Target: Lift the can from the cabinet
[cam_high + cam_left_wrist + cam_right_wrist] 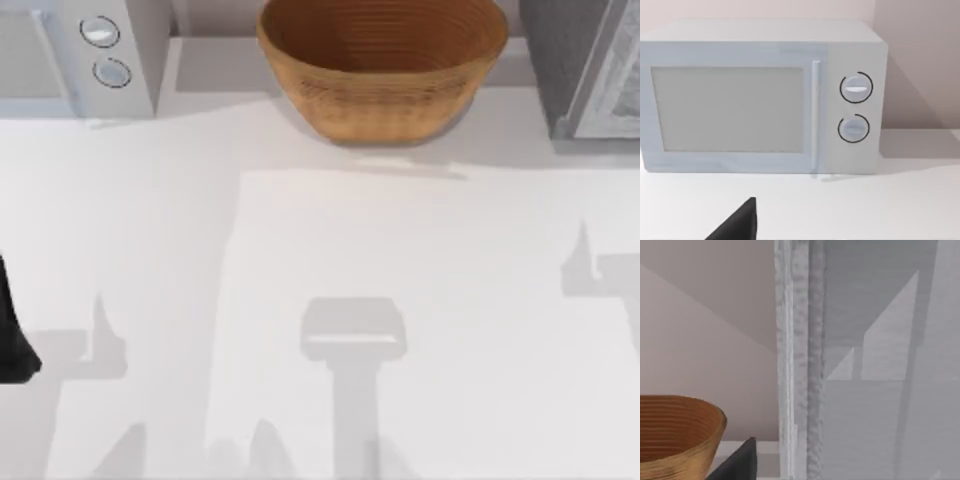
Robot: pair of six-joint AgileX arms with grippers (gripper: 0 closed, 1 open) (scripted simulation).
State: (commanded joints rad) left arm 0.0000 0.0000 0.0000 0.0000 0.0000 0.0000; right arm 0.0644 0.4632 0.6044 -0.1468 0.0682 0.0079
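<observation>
Here, a ribbed woven basket (385,70) adjoins the rough-edged grey cabinet (590,70).

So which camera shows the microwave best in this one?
The left wrist view: the microwave faces the camera whole, with door, handle and both dials. The top view catches just its corner at the table's back left, with the two dials. The right wrist view faces the cabinet and basket.

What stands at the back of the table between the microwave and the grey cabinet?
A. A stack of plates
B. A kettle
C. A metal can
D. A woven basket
D: in the top view a brown woven basket sits at the far edge, with the microwave to its left and the cabinet to its right.
</observation>
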